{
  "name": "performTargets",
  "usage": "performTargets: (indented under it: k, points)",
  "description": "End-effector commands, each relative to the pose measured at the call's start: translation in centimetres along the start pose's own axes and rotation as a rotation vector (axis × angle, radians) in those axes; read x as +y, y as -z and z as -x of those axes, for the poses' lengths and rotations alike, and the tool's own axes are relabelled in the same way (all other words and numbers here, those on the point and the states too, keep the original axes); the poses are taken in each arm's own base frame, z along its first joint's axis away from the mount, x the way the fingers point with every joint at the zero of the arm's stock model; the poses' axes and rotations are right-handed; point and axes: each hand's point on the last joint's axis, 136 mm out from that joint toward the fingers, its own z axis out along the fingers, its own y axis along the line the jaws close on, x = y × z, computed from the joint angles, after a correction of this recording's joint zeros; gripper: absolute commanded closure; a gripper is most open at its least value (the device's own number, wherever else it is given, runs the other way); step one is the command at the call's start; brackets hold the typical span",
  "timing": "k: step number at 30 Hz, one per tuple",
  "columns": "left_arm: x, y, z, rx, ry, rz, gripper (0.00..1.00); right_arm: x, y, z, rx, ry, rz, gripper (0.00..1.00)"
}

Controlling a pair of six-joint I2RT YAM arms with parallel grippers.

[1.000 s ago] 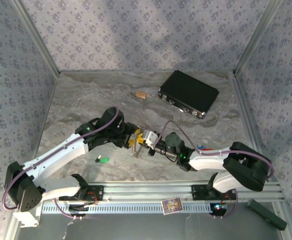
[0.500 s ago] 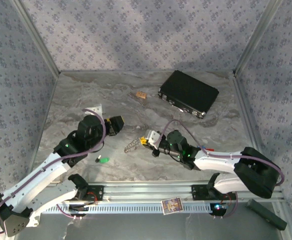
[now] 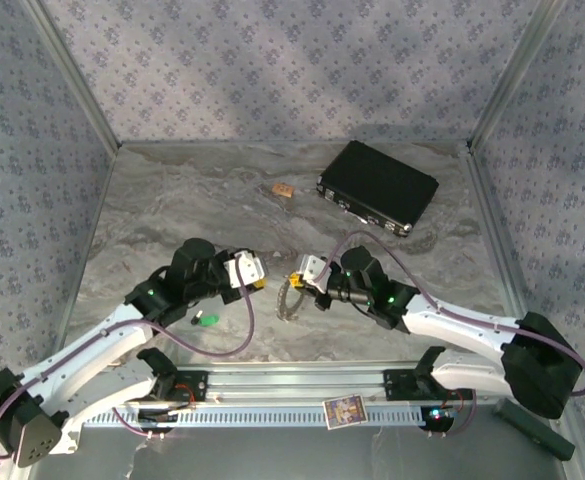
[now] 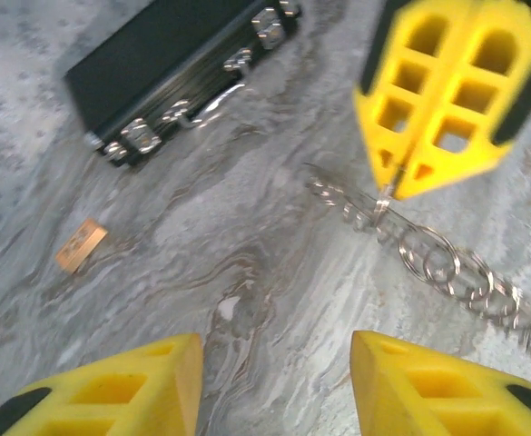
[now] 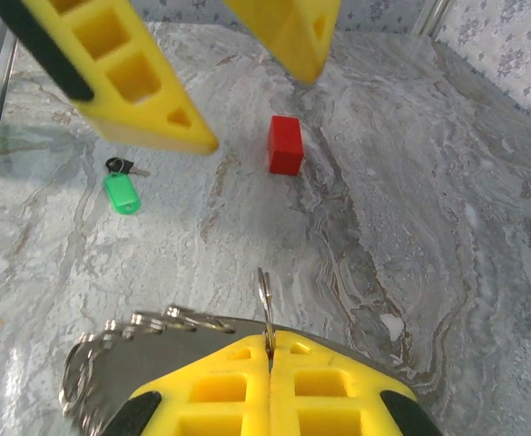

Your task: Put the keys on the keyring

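The right gripper (image 5: 268, 343) pinched one loop of the silvery chain-like metal keyring (image 3: 290, 298), fingers pressed together, near the middle of the grey marbled table (image 3: 172, 200), toward its near edge. The left gripper (image 3: 255, 269), spread and empty, hung beside the ring. The small green-headed plastic key (image 3: 206, 319) lay just on the near-edge side of it, lengthwise along that edge, so this arm seemed the nearer one.

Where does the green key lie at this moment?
In the top view the green key lies on the table left of centre, nearer the arm bases than the left gripper and left of the keyring.
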Motion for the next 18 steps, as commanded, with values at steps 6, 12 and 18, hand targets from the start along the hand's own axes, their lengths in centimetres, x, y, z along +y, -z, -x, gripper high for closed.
performTargets:
  k: [6, 12, 18]
  points:
    - [-2.8, -1.6, 3.1, -0.162, -0.078, -0.206, 0.62, 0.5, 1.1, 1.6, 0.013, 0.033, 0.06, 1.0]
    - [-2.8, -2.3, 3.1, -0.179, -0.037, -0.206, 0.65, 1.0, 1.2, 1.8, 0.02, 0.051, 0.085, 1.0]
    - [-3.8, -2.5, 3.0, -0.178, -0.023, -0.26, 0.67, 0.9, 1.2, 2.6, 0.01, 0.063, 0.088, 1.0]
